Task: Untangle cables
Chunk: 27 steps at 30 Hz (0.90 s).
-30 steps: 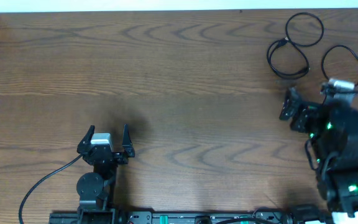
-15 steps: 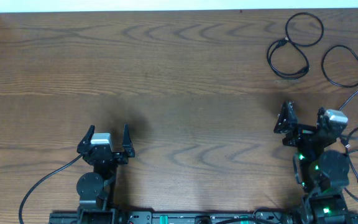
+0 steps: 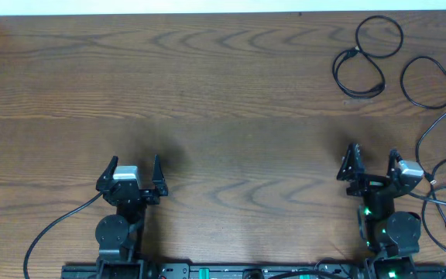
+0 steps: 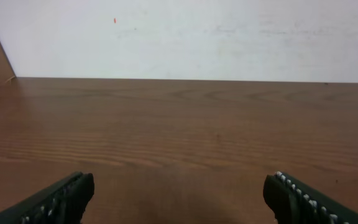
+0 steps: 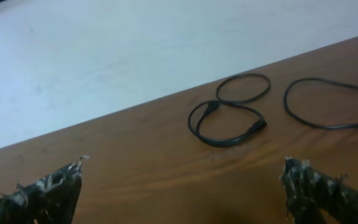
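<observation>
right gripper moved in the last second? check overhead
Yes. The right gripper has pulled back toward the near edge of the table, away from the looped cables at the far right, which have not shifted. Jaws open, empty.

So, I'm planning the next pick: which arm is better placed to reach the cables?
Right. The right arm, jaws open, faces the cables lying ahead on its side; the left arm sees only bare table.

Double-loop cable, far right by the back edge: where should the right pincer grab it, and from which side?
The double-loop cable lies flat, so come straight down with the open right pincer, fingers across the strands. Likely best on the front arc of the loop nearer the robot: the strands lie side by side there, clear of the crossing.
</observation>
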Motion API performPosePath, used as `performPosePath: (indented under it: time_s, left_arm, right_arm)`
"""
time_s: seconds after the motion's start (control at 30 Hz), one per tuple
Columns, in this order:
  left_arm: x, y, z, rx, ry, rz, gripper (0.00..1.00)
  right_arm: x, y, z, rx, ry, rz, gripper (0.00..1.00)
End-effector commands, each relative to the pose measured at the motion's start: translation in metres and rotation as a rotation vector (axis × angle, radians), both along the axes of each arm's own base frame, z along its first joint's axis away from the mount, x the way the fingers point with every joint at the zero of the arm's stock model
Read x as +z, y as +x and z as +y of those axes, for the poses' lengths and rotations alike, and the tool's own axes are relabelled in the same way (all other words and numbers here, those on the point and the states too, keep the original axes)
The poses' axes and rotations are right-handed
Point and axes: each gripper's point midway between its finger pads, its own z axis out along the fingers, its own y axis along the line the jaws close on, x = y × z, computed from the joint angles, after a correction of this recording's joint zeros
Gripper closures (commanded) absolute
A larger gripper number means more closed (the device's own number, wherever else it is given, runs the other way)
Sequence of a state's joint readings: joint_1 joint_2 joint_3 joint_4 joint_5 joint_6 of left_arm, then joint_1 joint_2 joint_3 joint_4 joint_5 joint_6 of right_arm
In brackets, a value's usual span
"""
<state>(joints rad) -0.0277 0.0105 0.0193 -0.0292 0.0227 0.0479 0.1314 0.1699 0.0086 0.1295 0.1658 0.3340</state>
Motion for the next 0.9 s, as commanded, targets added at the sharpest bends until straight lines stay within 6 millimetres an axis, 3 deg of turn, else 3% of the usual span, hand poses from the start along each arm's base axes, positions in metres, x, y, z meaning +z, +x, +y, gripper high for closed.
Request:
performPosePath:
  time_s: [0.0,0.2,0.53,0.8,0.87]
  left_arm:
    - [-0.017,-0.001,0.007,0.038,-0.006,0.053,0.09]
    - [-0.017,-0.001,0.007,0.038,-0.006,0.053,0.09]
    - [-0.017,-0.001,0.007,0.038,-0.006,0.053,0.09]
    - [-0.017,-0.001,0.007,0.038,-0.006,0.053,0.09]
    - [-0.017,-0.001,0.007,0.038,-0.006,0.053,0.09]
  right_arm:
    - [0.001,-0.004,-0.002,-0.008,0.014,-0.009,0.01]
    - [-0.020,-0.009,-0.002,-0.006,0.000,0.073,0.01]
    - [-0.010,-0.010,-0.001,0.001,-0.011,0.027,0.01]
    - [-0.013,-0.011,0.017,0.125,-0.359,0.033,0.01]
    - [-0.013,-0.011,0.017,0.126,-0.377,0.032,0.01]
